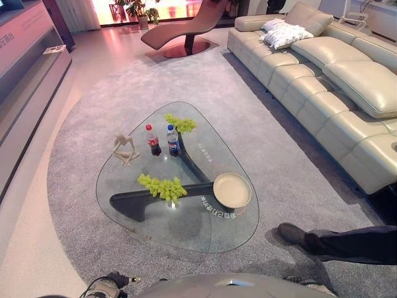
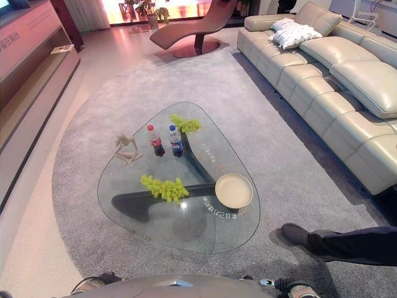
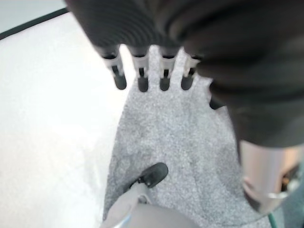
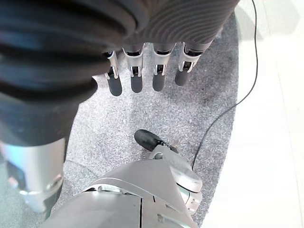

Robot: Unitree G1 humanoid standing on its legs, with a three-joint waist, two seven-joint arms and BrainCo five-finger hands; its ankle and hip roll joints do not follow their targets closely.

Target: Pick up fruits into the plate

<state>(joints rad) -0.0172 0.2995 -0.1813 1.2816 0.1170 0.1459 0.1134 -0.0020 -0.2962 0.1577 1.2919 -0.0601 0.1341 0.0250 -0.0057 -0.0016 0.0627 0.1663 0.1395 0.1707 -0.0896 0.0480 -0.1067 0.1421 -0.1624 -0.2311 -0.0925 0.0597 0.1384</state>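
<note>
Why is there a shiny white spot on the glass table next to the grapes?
In the right eye view a small white glare spot sits on the glass table just beside the nearer grape bunch; it looks like a lamp's reflection. In the left eye view the plate casts a soft shadow.

The room is bright. Strong light comes from a large lit screen at the far end, blown out to white-pink, and spreads a pale sheen on the floor [image 1: 105, 46]. A small glint sits on the glass surface [image 2: 183, 205] near its front edge. The left wrist view is soft, the fingers [image 3: 142, 76] blurred.
</note>
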